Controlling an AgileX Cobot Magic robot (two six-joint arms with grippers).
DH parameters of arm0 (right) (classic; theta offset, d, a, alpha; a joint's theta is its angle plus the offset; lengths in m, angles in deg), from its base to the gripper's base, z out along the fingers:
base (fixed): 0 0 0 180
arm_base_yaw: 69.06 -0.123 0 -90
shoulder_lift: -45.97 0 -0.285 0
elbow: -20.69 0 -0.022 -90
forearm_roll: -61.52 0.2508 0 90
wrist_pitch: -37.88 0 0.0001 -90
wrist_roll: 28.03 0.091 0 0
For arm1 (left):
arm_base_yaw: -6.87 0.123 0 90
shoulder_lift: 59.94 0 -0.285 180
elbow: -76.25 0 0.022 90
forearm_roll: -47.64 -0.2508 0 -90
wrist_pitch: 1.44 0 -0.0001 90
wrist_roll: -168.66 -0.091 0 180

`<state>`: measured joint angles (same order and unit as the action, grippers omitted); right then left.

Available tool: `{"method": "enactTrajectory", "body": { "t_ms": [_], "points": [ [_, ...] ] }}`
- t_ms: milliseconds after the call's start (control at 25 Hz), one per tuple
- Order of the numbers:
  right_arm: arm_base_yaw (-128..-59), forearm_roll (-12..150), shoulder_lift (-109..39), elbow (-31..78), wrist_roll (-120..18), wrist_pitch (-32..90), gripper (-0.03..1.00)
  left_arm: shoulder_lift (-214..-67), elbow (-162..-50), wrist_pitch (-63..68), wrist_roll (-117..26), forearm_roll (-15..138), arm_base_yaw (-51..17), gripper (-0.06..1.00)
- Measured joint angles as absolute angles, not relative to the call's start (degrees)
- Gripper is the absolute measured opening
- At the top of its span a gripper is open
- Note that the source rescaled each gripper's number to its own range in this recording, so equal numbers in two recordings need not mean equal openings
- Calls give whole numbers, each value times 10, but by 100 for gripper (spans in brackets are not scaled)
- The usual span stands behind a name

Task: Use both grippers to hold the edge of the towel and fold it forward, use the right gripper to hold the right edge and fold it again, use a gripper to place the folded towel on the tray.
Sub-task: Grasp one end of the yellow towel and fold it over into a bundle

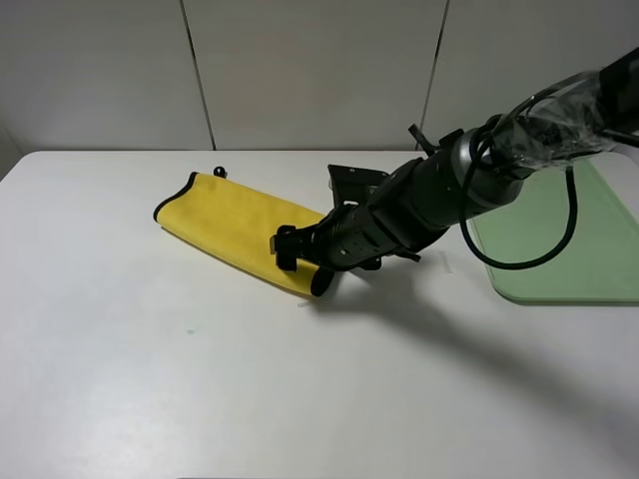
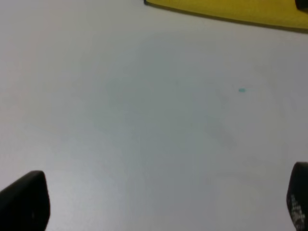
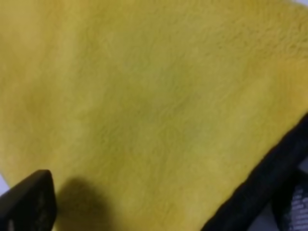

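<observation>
Towel: yellow cloth with black piping, lying on the white table as a long narrow strip left of centre, well apart from the green tray.
Progress: the forward fold looks done, judging by the strip shape.
Right gripper: at the strip's right end, jaws spread wide over the cloth beside the piped edge, nothing pinched.
Left gripper: jaws wide apart, holding nothing, over bare table short of the towel.
Outstanding: grip on the right edge, second fold, transfer to the tray.
</observation>
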<state>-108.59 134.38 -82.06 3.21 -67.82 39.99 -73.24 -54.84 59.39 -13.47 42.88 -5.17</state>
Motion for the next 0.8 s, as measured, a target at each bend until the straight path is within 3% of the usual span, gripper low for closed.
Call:
{"method": "enactTrajectory", "body": {
  "t_ms": [80, 320, 600, 800],
  "points": [
    [-1086, 1339, -822, 32, -670, 396, 88, -732, -548, 594, -135, 429, -52, 100],
    [-1086, 1333, -827, 32, -644, 379, 42, -732, -548, 594, -135, 429, -52, 100],
    [-1086, 1333, -831, 32, -641, 368, 3, -732, -548, 594, -135, 429, -52, 100],
    [-1086, 1314, -831, 32, -639, 368, 2, -732, -548, 594, -135, 429, -52, 100]
  ]
}}
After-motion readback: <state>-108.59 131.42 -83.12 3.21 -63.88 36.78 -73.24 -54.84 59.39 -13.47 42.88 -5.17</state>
